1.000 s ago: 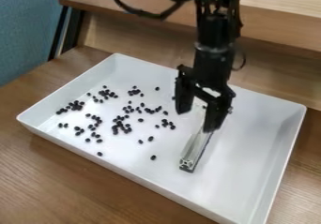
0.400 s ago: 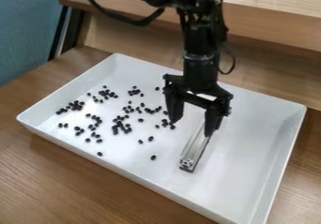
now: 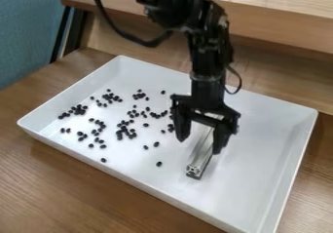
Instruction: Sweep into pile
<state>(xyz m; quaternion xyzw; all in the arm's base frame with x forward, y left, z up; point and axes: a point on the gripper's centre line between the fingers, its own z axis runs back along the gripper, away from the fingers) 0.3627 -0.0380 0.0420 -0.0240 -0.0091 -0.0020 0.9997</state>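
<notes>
The black gripper (image 3: 199, 145) hangs over the middle of the white tray (image 3: 273, 205), its two fingers spread apart. Between and beneath them lies a silver metal bar (image 3: 202, 155), its near end resting on the tray floor and its far part hidden behind the gripper. The fingers stand to either side of the bar and are not closed on it. Many small black beans (image 3: 125, 130) are scattered in loose clusters over the left half of the tray, left of the gripper. One bean (image 3: 158, 164) sits apart, left of the bar's near end.
The tray has raised walls on all sides and stands on a brown wooden table (image 3: 78, 193). Behind it rises a wooden ledge (image 3: 286, 27). A blue chair or panel (image 3: 29, 29) is at the upper left.
The gripper has come left and down and turned so its fingers straddle the bar. The bar and the beans have stayed where they were.
</notes>
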